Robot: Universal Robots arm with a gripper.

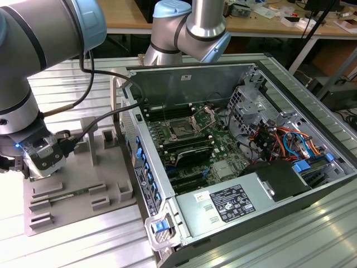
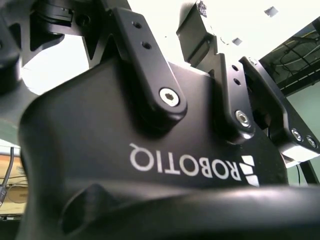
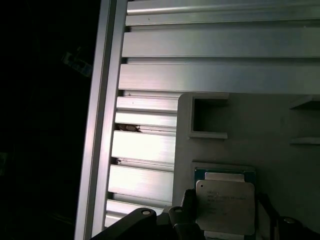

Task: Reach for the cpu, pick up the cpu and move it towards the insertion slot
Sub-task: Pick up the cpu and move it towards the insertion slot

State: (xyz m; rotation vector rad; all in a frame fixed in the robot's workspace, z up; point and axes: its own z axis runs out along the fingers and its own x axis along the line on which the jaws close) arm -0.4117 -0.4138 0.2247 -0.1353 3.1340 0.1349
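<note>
Tray [image 1: 75,181] sat on table [image 1: 83,243], at exterior view's left of case [image 1: 184,84]. Insertion slot [image 1: 182,128] lay inside case. Cpu [image 3: 225,200] lay on tray, under gripper [image 1: 40,166].

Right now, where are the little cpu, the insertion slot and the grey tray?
cpu [image 3: 225,205]: first wrist view, on its silvery top.
insertion slot [image 1: 182,130]: exterior view, on the middle of the dark square socket.
grey tray [image 1: 83,173]: exterior view, on a bare flat part.
</note>
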